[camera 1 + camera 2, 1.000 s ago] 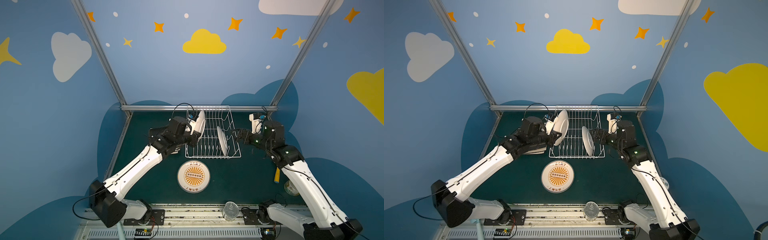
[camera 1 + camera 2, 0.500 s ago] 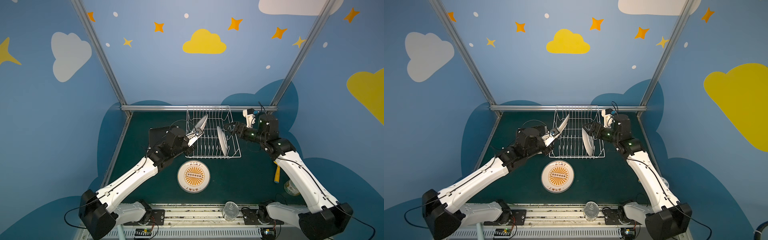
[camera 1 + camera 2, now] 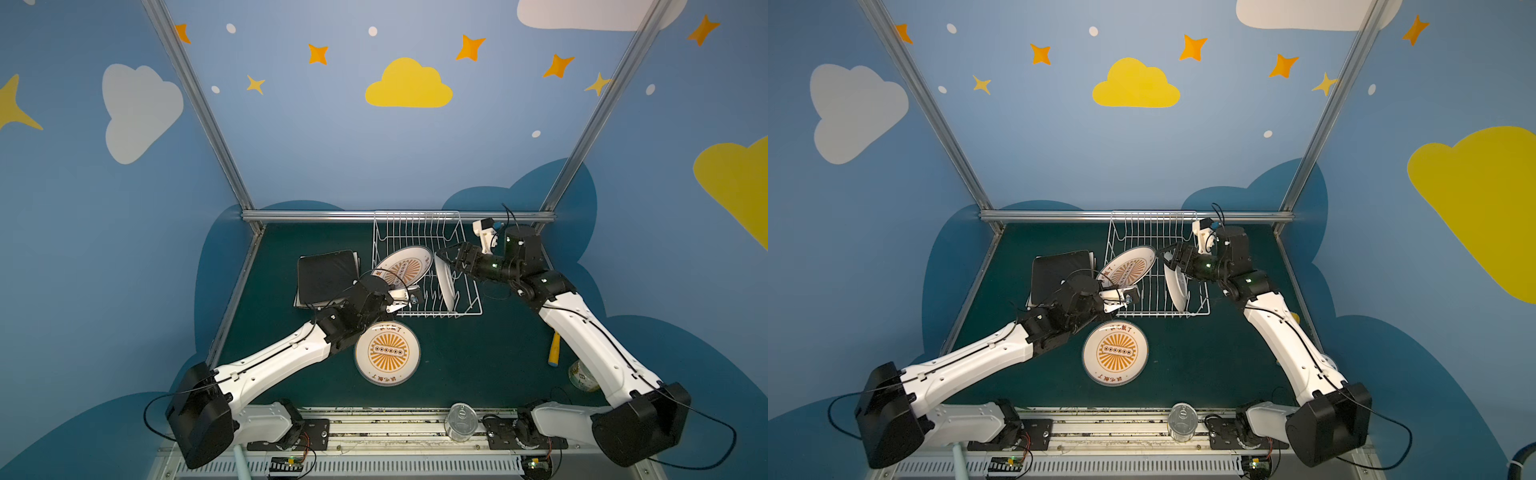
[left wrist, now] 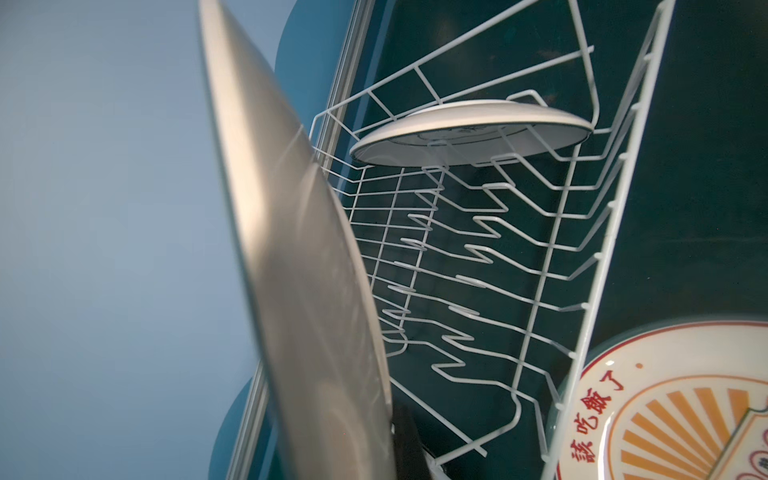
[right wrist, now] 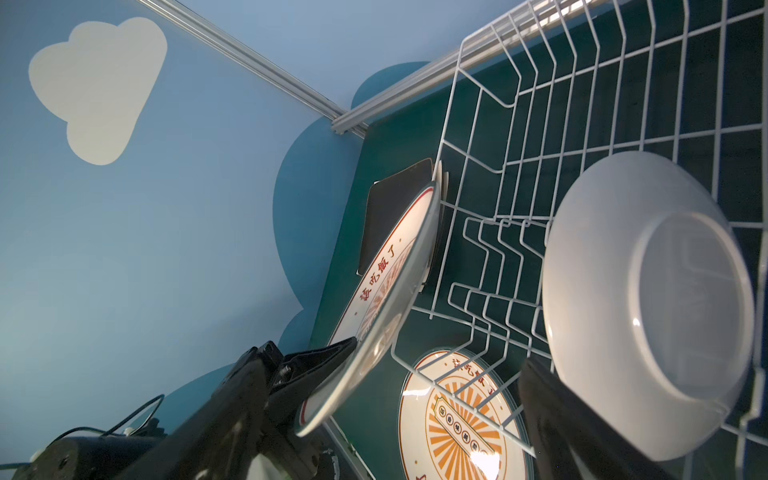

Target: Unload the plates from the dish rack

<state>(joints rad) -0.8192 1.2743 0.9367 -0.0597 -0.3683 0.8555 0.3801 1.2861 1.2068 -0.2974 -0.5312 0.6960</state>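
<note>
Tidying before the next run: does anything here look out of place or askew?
Nothing looks spilled or broken. A clear container stands on the front rail, and a yellow-handled tool lies right of the dish rack; the tool isn't dishware.

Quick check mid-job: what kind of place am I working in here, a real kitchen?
Likely a staged robot test booth, not a kitchen: blue walls painted with clouds and stars, a bare metal frame, and a dish rack on a green tabletop.
</note>
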